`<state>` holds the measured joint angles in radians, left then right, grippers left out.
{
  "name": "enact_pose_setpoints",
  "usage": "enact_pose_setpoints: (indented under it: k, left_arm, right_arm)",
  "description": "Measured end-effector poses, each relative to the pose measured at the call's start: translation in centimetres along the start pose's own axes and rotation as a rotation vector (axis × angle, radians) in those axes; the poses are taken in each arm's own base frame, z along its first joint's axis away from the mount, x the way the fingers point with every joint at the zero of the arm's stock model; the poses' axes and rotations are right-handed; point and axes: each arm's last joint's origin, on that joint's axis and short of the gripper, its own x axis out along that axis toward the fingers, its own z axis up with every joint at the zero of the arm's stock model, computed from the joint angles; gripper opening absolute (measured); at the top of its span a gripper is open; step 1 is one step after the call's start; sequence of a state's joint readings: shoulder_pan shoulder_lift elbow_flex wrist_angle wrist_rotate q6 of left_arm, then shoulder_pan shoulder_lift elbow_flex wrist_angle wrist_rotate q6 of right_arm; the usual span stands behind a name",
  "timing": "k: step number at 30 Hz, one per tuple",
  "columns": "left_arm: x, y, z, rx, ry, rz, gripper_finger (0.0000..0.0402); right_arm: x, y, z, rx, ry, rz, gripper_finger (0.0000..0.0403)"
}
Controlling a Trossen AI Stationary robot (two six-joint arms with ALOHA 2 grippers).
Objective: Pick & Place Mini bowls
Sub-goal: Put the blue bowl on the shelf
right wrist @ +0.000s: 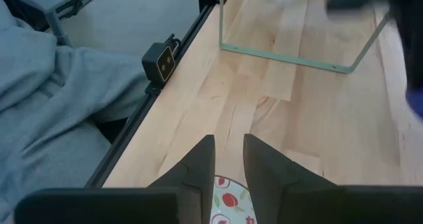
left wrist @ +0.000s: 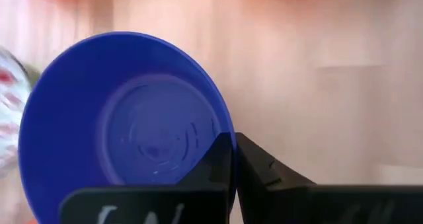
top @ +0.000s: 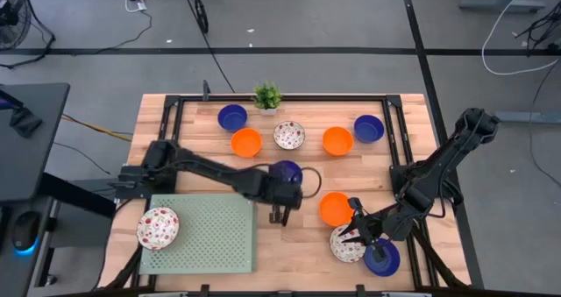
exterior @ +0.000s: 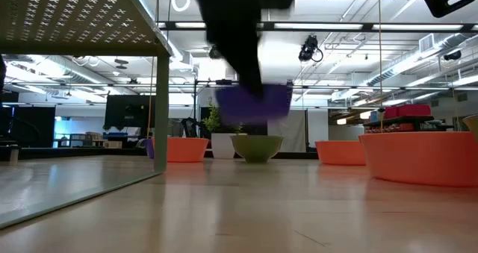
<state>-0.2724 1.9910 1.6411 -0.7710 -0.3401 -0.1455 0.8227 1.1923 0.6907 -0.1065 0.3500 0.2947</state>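
Left pincer (top: 282, 211) (over pale wood table (top: 202, 157)) grips blue bowl (left wrist: 125, 118).

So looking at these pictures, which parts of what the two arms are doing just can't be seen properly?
- Right gripper, high view: too small and dark to tell whether it holds the white red-speckled round bowl.
- That bowl in the right wrist view: cut off by the bottom edge and the fingers.
- Solid dark blue round bowl in the left gripper: blurred in the low view, with the arm in front.
- Low view: a few bowls are hidden or out of view.
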Motion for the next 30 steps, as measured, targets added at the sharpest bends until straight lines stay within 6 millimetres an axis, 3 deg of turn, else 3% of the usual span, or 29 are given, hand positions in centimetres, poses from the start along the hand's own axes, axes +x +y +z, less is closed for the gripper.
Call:
enact_pose_setpoints:
  k: [7,11,16,24,30]
  left_arm:
    - [-11.6,-3.5,0.3,0.050,-0.068,-0.043,0.0006]
    - [-16.0,-3.8,-1.1,-0.020,0.012,-0.018,0.0006]
    - [-17.4,-4.3,-3.2,-0.072,0.147,0.044,0.0006]
    - [-15.9,-5.7,-4.6,-0.101,0.238,0.016,0.0008]
    - [-16.0,-6.3,-4.9,-0.157,0.257,-0.006,0.0008]
  right_arm:
    - [0.0,0.0,0.1,0.002,-0.005,0.002,0.0084]
    - [0.0,0.0,0.1,0.003,-0.008,0.002,0.0084]
    - [0.0,0.0,0.1,0.003,-0.009,0.003,0.0084]
    - [0.0,0.0,0.2,-0.016,-0.018,0.004,0.0084]
    - [0.0,0.0,0.2,-0.016,-0.017,0.004,0.0084]
